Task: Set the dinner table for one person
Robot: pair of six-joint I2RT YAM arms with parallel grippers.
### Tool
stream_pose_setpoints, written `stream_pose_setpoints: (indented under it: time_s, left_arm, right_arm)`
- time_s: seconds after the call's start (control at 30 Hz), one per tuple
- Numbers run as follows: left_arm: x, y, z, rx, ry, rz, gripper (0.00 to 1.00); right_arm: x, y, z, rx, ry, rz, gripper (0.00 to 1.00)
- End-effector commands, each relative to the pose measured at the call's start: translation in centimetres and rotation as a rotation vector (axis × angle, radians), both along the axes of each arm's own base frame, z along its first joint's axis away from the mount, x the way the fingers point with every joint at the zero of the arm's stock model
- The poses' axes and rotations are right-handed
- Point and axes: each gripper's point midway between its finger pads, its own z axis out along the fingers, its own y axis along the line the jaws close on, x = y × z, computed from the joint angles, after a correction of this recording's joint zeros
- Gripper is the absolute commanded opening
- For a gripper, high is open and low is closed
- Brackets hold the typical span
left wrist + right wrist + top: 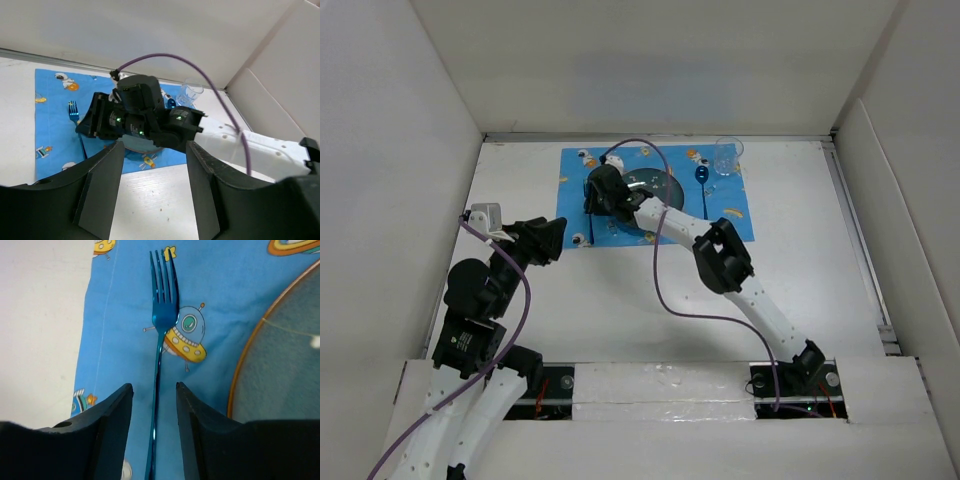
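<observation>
The white dinner table carries a blue cartoon placemat at the back. On the mat are a dark round plate, a blue spoon right of it and a clear glass at the far right corner. A blue fork lies on the mat left of the plate. My right gripper is open, its fingers either side of the fork's handle without touching it. My left gripper is open and empty above bare table, near the mat's front left corner.
White walls close in the table at the back, left and right. The right arm stretches diagonally across the middle of the table, with a purple cable looping over it. The left wrist view shows the right gripper's body over the mat.
</observation>
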Motion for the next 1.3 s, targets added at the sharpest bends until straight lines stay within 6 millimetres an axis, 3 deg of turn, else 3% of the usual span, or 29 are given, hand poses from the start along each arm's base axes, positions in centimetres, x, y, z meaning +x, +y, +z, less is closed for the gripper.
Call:
stream_pose_setpoints:
  time_s: [0.0, 0.07, 0.1, 0.17, 0.2, 0.27, 0.3, 0.37, 0.4, 0.43, 0.5, 0.53, 0.57, 0.6, 0.63, 0.67, 0.73, 0.77, 0.87, 0.9, 1.0, 1.07, 1.17, 1.27]
  left_arm:
    - [-0.2, 0.0, 1.8, -0.009, -0.054, -0.005, 0.54]
    - [-0.3, 0.0, 1.9, -0.013, -0.055, -0.007, 0.6]
    - [-0.2, 0.0, 1.9, -0.014, -0.055, -0.003, 0.62]
    - [-0.1, 0.0, 1.8, -0.014, -0.048, -0.001, 0.69]
    - [-0.1, -0.1, 1.7, -0.015, -0.047, -0.005, 0.71]
    - [-0.2, -0.1, 1.8, -0.015, -0.053, -0.009, 0.74]
    - [-0.1, -0.1, 1.8, -0.016, -0.053, -0.009, 0.74]
    - [-0.1, 0.0, 1.8, -0.017, -0.052, -0.003, 0.75]
    - [-0.1, 0.1, 1.7, -0.017, -0.051, 0.005, 0.75]
    - [-0.1, 0.2, 1.8, -0.02, -0.053, 0.008, 0.75]
    - [-0.4, 0.5, 2.1, -0.031, -0.07, 0.022, 0.76]
    - [-0.5, 0.6, 2.3, -0.036, -0.078, 0.025, 0.76]
    - [-0.6, 0.6, 2.3, -0.041, -0.08, 0.025, 0.76]
    - [-0.9, 0.7, 2.5, -0.049, -0.088, 0.024, 0.76]
    - [-1.0, 0.8, 2.8, -0.056, -0.099, 0.025, 0.76]
    - [-1.0, 0.7, 2.5, -0.065, -0.096, 0.023, 0.76]
    - [-1.5, 0.7, 3.2, -0.089, -0.123, 0.016, 0.78]
    - [-1.5, 0.7, 3.0, -0.093, -0.122, 0.014, 0.78]
    - [-1.5, 0.5, 2.9, -0.108, -0.115, 0.006, 0.78]
    - [-1.3, 0.3, 2.7, -0.11, -0.106, 0.0, 0.78]
    - [-0.8, -0.2, 2.2, -0.107, -0.079, -0.016, 0.78]
    - [-0.7, -0.4, 2.1, -0.108, -0.072, -0.024, 0.78]
    - [-0.5, -0.4, 2.2, -0.113, -0.068, -0.023, 0.79]
    - [-0.5, -0.6, 2.6, -0.116, -0.069, -0.03, 0.8]
  right_arm:
    - [0.4, -0.2, 16.6, 0.131, -0.278, -0.009, 0.52]
    - [-0.1, -1.6, 20.9, 0.152, -0.342, -0.029, 0.6]
    - [-1.0, -3.0, 24.8, 0.179, -0.4, -0.039, 0.69]
    - [-1.9, -4.9, 28.1, 0.186, -0.444, -0.074, 0.82]
    - [-3.0, -6.5, 30.7, 0.186, -0.476, -0.08, 0.86]
    - [-4.7, -8.0, 32.4, 0.173, -0.506, -0.104, 0.94]
    - [-5.9, -10.0, 33.0, 0.159, -0.531, -0.116, 1.0]
    - [-8.6, -11.4, 33.3, 0.147, -0.547, -0.135, 0.96]
    - [-9.7, -12.2, 34.5, 0.181, -0.586, -0.141, 0.98]
    - [-12.0, -14.2, 34.1, 0.173, -0.588, -0.132, 1.0]
    - [-15.4, -15.8, 34.0, 0.177, -0.603, -0.125, 1.0]
    - [-16.9, -16.8, 30.6, 0.127, -0.569, -0.108, 1.0]
    - [-19.8, -19.5, 34.0, 0.211, -0.621, -0.119, 1.0]
    - [-22.3, -19.8, 34.7, 0.255, -0.648, -0.077, 1.0]
    - [-24.0, -20.9, 34.4, 0.273, -0.659, -0.057, 1.0]
    - [-26.1, -23.8, 33.7, 0.31, -0.677, -0.059, 1.0]
    - [-28.2, -26.0, 32.4, 0.372, -0.661, -0.057, 1.0]
    - [-29.4, -28.3, 31.4, 0.4, -0.66, -0.065, 1.0]
    - [-29.7, -32.0, 26.8, 0.355, -0.59, -0.165, 1.0]
    - [-30.0, -33.2, 23.8, 0.339, -0.539, -0.192, 1.0]
    - [-30.1, -34.6, 20.0, 0.341, -0.468, -0.259, 1.0]
    - [-30.3, -34.2, 17.6, 0.334, -0.442, -0.242, 1.0]
    - [-30.0, -33.4, 17.4, 0.34, -0.431, -0.231, 1.0]
    - [-29.1, -32.4, 20.5, 0.303, -0.483, -0.216, 1.0]
